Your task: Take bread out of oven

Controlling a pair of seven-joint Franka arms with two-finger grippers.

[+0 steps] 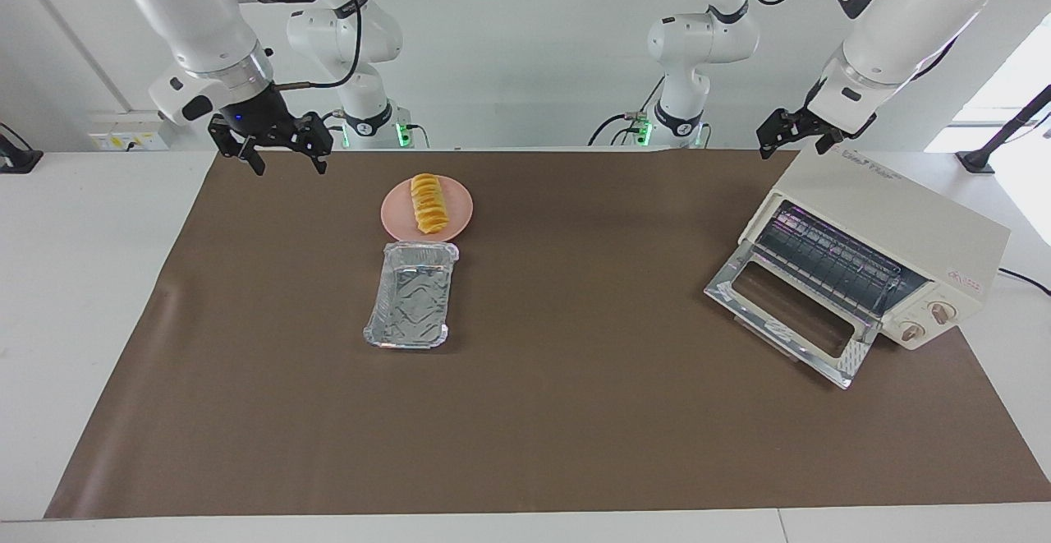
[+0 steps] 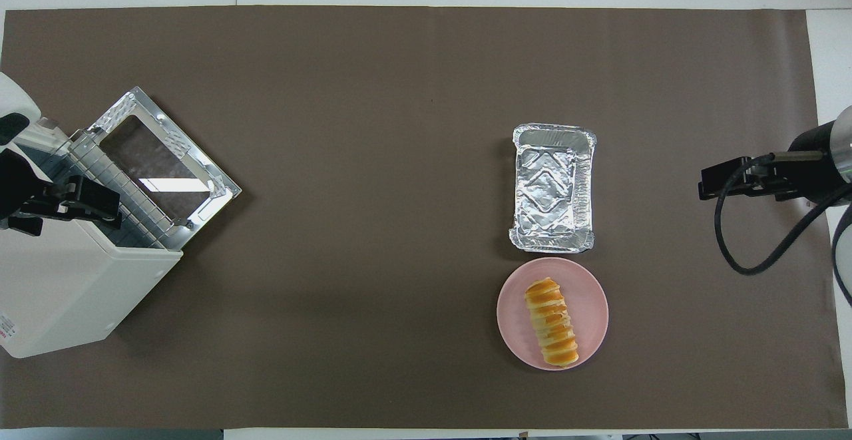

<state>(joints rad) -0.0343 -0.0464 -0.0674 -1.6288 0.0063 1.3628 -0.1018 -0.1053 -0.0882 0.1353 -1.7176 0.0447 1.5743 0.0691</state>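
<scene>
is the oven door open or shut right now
Open. The oven has its glass door dropped flat onto the mat, and the wire rack inside shows bare.

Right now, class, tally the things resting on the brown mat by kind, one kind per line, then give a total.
Bread: 1
Pink plate: 1
Foil tray: 1
Oven: 1
Total: 4

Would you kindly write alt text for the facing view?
A small golden-yellow ridged loaf lies on a round pink plate, beside an empty silver foil tray on the brown mat. The cream-white toaster oven stands open and empty. The open left gripper hovers over the oven; the open right gripper over the mat's edge.
</scene>
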